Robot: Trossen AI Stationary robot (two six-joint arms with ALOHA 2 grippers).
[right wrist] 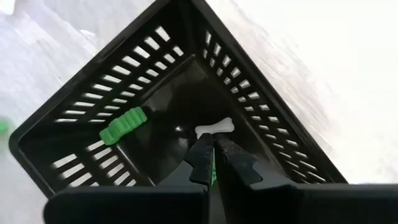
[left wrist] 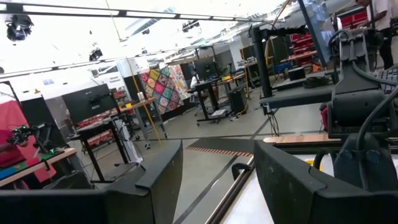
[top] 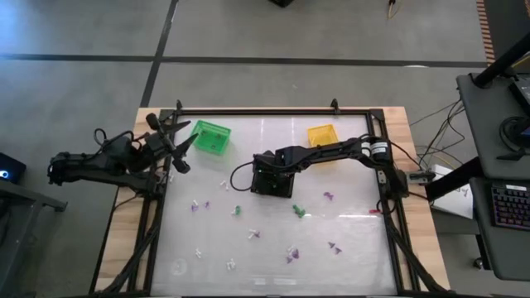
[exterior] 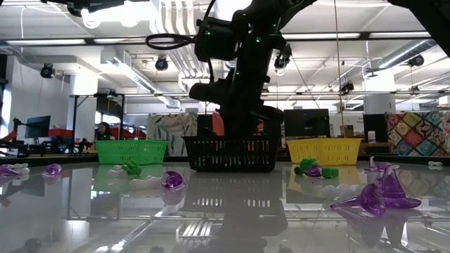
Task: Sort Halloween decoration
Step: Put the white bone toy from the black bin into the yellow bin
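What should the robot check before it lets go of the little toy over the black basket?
1. Right claw above the inside of the black basket: ok.
2. Right claw shut on a green trinket: ok, a green sliver shows between the fingers.
3. Room in the basket: ok, only a green piece and a white bone lie inside.
4. Left claw out of the way, open, near the green basket: ok.
5. Whether this basket is the right one for green: cannot tell.

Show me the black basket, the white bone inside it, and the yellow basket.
black basket [exterior: 230, 154], low view, front wall.
white bone [right wrist: 214, 128], right wrist view, its middle.
yellow basket [top: 322, 135], high view, its floor.
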